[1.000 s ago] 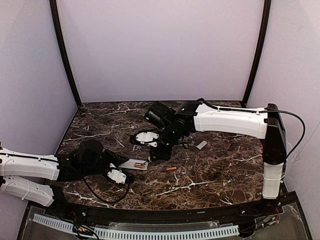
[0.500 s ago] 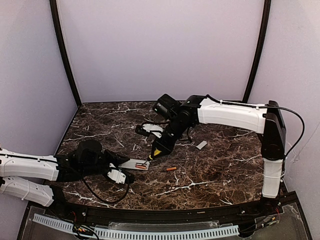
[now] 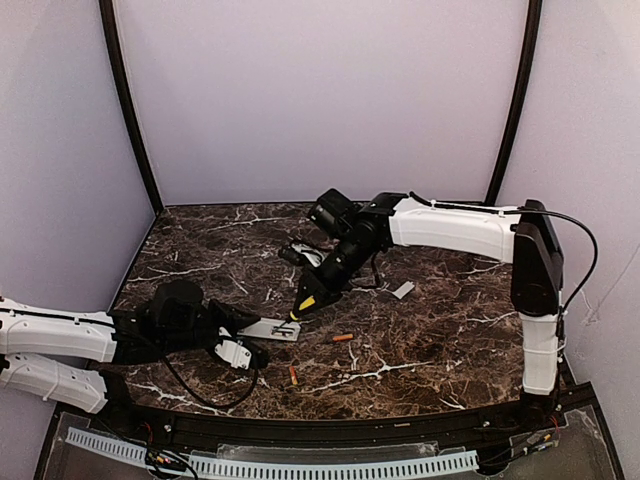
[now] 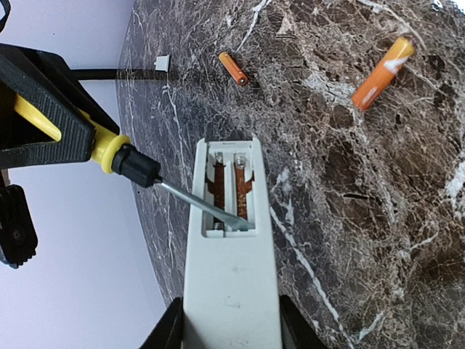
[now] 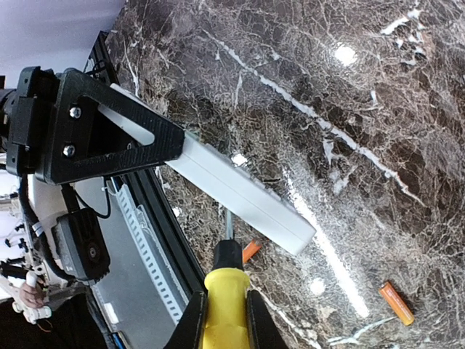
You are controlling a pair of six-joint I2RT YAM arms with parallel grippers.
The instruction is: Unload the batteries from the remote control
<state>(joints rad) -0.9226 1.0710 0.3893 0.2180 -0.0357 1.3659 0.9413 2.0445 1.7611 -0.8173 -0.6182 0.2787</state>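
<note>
My left gripper is shut on the white remote control, holding it low over the marble table with the open battery bay facing up. My right gripper is shut on a yellow-handled screwdriver; the screwdriver's metal tip rests inside the bay's near end. The bay's two slots look orange-brown; I cannot tell whether anything lies in them. Two orange batteries lie loose on the table: one battery right of the remote, another battery nearer the front edge.
A small grey-white cover piece lies right of the right gripper. The black front rail borders the marble tabletop. Dark corner posts stand at the back.
The right gripper tilted and shifted the screwdriver left into the bay. One battery left the remote and now lies near the front edge. The left gripper kept still.
</note>
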